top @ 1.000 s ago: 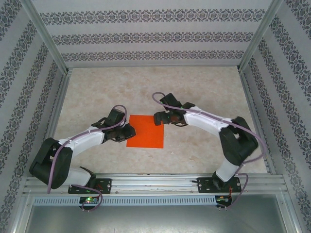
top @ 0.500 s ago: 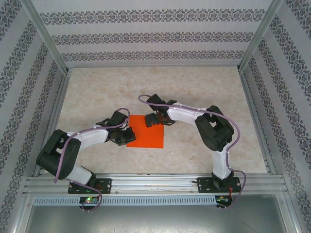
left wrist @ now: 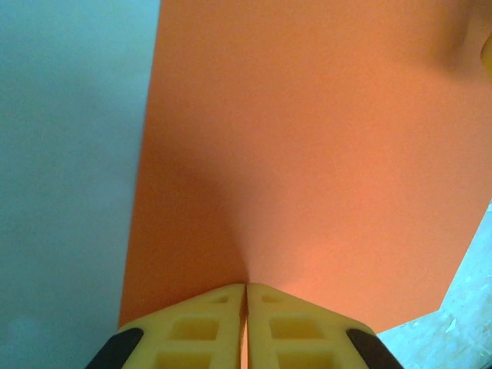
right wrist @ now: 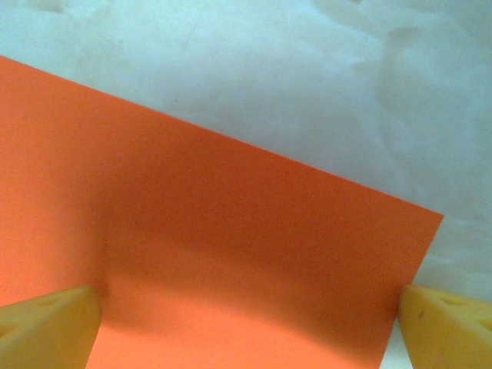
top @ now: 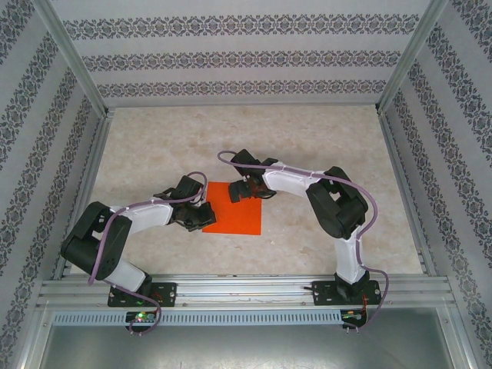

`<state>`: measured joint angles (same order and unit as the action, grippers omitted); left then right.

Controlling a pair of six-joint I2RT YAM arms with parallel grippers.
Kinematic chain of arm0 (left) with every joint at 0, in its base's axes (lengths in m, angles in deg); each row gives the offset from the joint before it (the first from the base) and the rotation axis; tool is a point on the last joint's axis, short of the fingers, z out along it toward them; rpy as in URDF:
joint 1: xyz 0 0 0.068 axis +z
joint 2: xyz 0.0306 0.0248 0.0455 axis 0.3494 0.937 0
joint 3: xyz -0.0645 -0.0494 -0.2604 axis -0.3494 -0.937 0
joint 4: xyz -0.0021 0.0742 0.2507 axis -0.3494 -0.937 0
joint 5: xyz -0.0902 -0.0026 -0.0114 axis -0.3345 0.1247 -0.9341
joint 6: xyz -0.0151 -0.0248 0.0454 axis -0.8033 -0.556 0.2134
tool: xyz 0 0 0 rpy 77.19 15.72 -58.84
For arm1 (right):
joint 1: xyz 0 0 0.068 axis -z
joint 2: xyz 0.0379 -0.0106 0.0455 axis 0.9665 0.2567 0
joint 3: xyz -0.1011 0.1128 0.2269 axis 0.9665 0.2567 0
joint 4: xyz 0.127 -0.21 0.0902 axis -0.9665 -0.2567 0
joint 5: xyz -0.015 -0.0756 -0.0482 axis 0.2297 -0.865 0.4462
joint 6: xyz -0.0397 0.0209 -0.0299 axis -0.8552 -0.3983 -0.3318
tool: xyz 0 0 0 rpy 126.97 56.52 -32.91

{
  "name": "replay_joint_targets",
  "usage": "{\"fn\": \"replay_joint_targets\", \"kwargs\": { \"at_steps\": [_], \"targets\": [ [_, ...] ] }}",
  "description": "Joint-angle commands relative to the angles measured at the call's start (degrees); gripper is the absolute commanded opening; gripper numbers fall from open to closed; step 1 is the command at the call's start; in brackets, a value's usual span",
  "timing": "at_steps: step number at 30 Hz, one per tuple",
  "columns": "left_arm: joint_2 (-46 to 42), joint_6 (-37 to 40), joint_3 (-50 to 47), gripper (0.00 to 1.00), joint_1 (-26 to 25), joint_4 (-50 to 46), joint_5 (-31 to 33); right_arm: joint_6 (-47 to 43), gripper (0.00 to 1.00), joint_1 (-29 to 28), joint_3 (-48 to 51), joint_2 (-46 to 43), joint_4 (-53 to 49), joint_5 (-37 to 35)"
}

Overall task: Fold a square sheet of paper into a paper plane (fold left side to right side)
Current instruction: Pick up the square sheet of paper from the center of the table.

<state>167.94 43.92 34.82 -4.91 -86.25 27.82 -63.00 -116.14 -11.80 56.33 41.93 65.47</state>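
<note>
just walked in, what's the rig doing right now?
Two arms are working an orange sheet of paper lying on the table. The left end effector is shut on the sheet's left edge, pressing it down. The right end effector is open over the far part of the sheet, fingers spread wide above it. No fold is visible yet.
</note>
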Motion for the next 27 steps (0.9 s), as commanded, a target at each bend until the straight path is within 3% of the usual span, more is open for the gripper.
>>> {"fn": "replay_joint_targets", "kwargs": {
  "at_steps": [1,7,16,27],
  "targets": [
    [2.30,0.78,-0.77,0.11,0.49,-2.26,1.28,0.58,0.97,-2.52,-0.91,1.05,-1.96,4.17],
    [1.95,0.53,-0.66,0.11,0.49,-1.71,1.22,0.88,0.94,-4.20,-1.46,0.23,-2.94,4.52],
    [1.29,-0.24,-0.68,0.12,0.49,-0.35,0.62,1.23,0.79,-4.95,-1.90,0.11,-3.92,5.51],
    [-2.83,-1.09,-1.47,0.29,0.56,2.36,1.46,1.99,0.45,-2.95,0.04,-1.35,-0.96,13.83]
  ]
}}
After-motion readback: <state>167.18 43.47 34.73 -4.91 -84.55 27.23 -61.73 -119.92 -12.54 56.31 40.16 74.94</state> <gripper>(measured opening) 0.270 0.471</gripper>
